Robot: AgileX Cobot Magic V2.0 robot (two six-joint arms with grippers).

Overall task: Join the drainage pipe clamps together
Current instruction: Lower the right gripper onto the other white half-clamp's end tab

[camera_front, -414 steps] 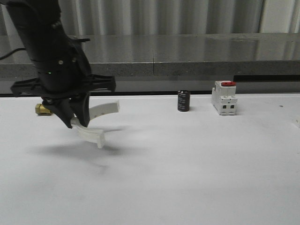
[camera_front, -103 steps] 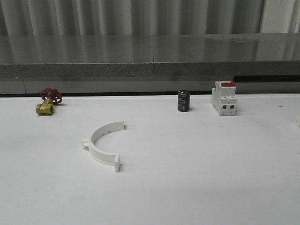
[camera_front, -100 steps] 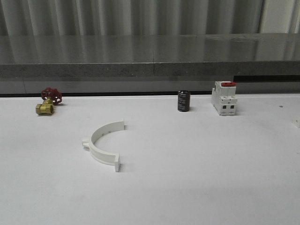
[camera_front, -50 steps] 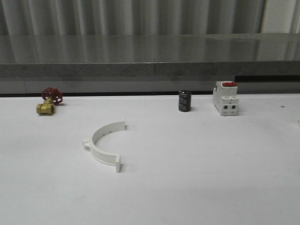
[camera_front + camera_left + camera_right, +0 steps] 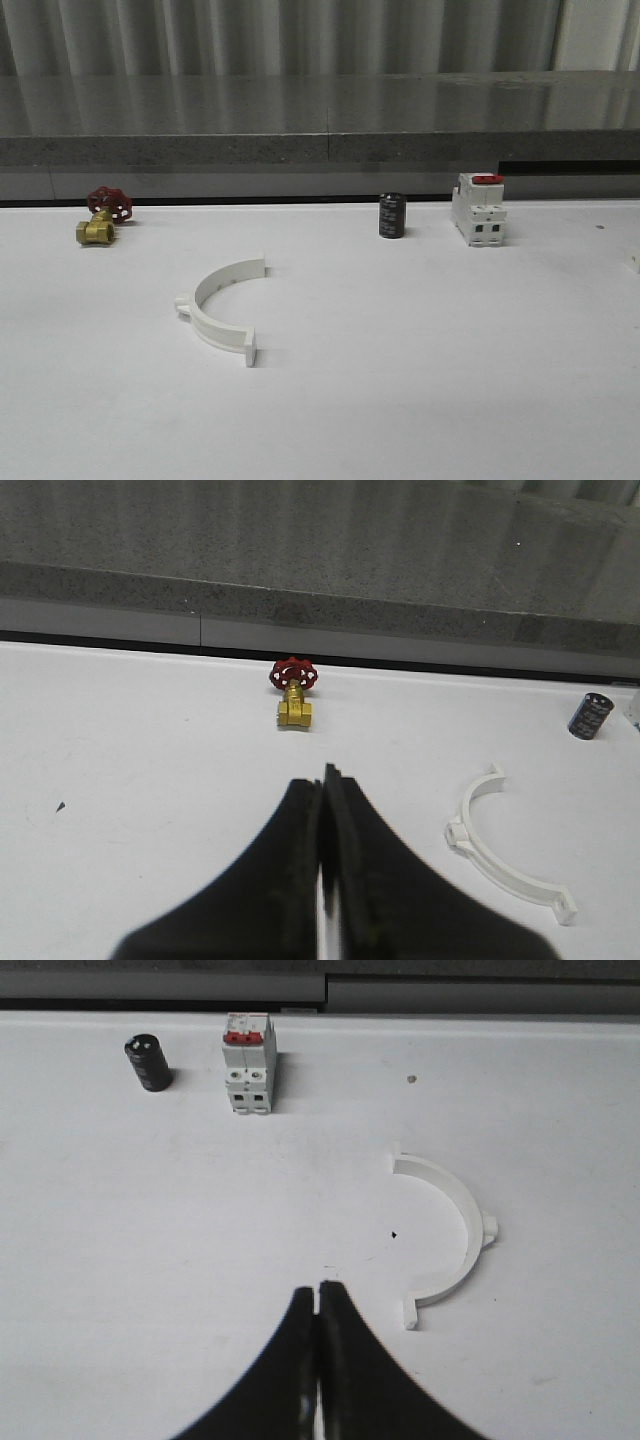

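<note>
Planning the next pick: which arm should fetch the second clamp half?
Right, probably. The second half lies near the right gripper, empty and shut; the left gripper sits by the first half.

A: what else is sitting on the white table point(image 5: 420, 400) right now?

B: a brass valve point(image 5: 96, 232) with a red handwheel point(image 5: 110, 204) is lying far left, a small black cylinder point(image 5: 391, 215) is standing upright far centre, and a white boxy switch point(image 5: 477, 209) with a red top is standing just right of it, apart. Grey ledge point(image 5: 320, 130) is running behind.
</note>
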